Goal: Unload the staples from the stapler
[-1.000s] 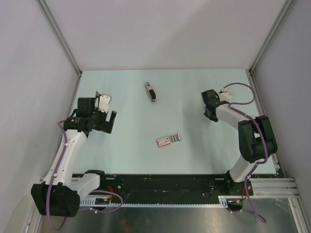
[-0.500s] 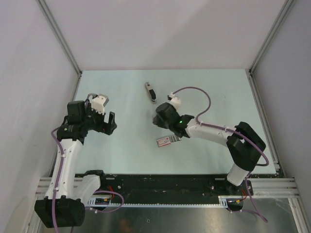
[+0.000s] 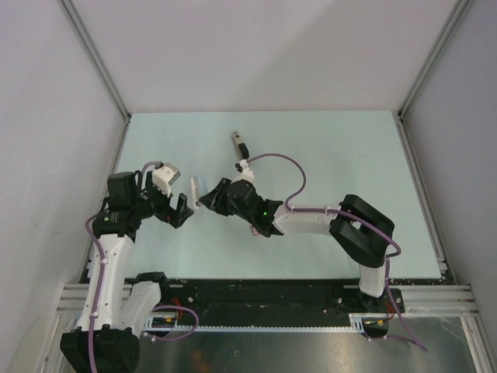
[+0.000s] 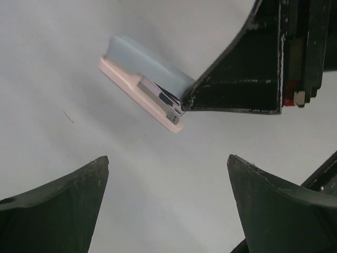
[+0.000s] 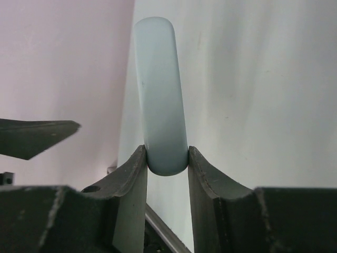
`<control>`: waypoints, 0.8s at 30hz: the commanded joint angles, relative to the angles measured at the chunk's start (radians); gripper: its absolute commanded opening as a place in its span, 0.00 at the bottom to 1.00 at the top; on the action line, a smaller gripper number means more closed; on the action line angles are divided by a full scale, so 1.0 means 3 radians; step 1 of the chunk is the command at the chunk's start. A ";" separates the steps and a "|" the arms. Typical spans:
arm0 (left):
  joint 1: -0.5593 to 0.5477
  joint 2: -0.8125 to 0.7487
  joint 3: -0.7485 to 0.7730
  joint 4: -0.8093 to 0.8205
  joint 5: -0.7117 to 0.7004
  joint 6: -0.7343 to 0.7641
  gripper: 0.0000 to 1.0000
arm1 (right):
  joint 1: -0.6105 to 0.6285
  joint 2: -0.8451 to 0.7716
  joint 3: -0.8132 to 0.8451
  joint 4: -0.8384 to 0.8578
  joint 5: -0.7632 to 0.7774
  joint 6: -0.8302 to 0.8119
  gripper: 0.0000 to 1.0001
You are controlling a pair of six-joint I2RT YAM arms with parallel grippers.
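Left wrist view gives us the pale blue-and-pink plastic stapler (image 4: 145,84), pinched by its end in the right gripper (image 5: 167,153), slanting across the gap straight ahead of the wide-spread left gripper (image 4: 167,157); staples presumably inside, unseen.

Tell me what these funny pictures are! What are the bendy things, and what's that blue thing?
These are two robot arms, the left arm and the right arm, bolted to a table. One picture looks down from above. The other two come from little cameras on the wrists, so you see each gripper's own black fingers up close. The right gripper pinches a pale blue oblong thing and holds it out toward the left gripper, which is wide open and holds nothing. Farther back on the table lies a small dark bar with a silvery part. I can't see any loose staples.
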 commanded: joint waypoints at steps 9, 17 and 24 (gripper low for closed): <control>0.0051 0.0151 -0.0149 0.0027 0.0478 0.0453 0.99 | 0.0070 -0.0117 0.0177 0.0384 0.0078 0.0068 0.00; 0.0058 0.0350 -0.0150 0.0040 0.0418 0.0658 0.95 | 0.0080 -0.0168 0.0152 0.0415 0.0006 0.0131 0.00; 0.0085 0.0445 -0.0072 0.0126 0.0423 0.0612 0.92 | 0.0098 -0.0127 0.0130 0.0529 -0.0130 0.0267 0.00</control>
